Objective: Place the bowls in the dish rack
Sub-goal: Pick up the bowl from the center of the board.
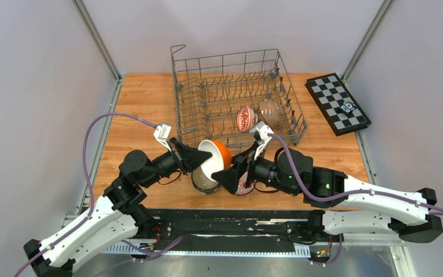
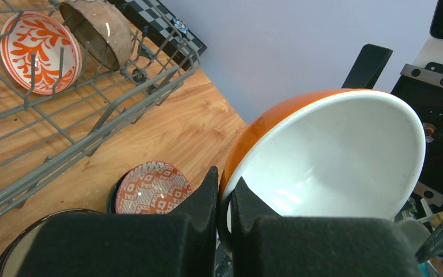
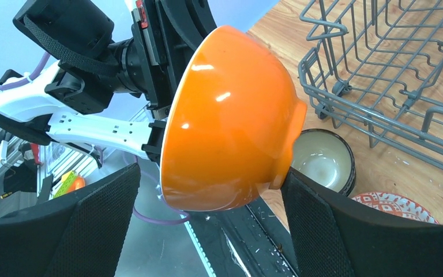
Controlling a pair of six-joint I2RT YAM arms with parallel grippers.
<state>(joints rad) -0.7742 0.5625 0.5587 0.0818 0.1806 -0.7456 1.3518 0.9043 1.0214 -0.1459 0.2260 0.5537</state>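
**Top view:** left gripper (image 1: 203, 163) is clamped on the rim of a round orange ceramic bowl (image 1: 217, 154) with a white inside. The bowl is held tilted above the wooden table (image 1: 144, 104), just in front of the large grey wire dish rack (image 1: 207, 75). Right gripper (image 1: 229, 170) faces it from the other side. A red-white patterned bowl (image 1: 246, 118) and a beige bowl (image 1: 271, 113) stand on edge in the rack's right part.

**Left wrist view:** fingers pinch the orange bowl's rim, one inside and one outside. A small red patterned bowl (image 2: 153, 187) and a dark-rimmed bowl (image 2: 6, 259) sit on the table below.

**Right wrist view:** jaws stand wide, one on each side of the orange bowl. Left pad is clear of it. Right pad is at its foot; contact cannot be told.
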